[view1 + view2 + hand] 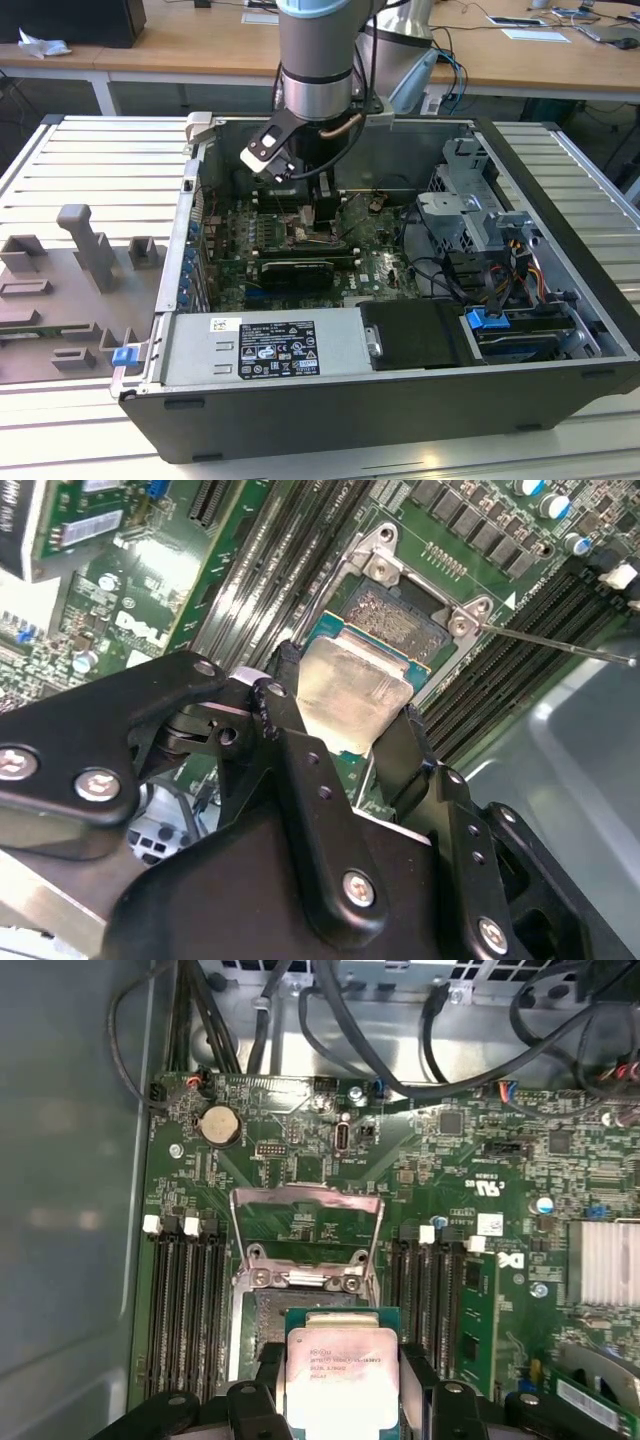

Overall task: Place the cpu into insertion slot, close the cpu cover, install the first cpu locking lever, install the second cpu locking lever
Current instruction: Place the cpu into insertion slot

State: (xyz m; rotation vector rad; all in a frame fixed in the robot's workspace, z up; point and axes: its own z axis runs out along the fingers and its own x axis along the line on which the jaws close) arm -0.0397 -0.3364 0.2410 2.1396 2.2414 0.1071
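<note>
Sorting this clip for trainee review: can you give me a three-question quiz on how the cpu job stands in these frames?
1. True or false: the cpu cover is shut flat.
2. What do the fingers hold? A) a locking lever B) the cpu C) a cable
3. Fill in: the cpu hangs over the open ___.
Key: 1 false, it stands swung up; 2 B; 3 socket.
</note>
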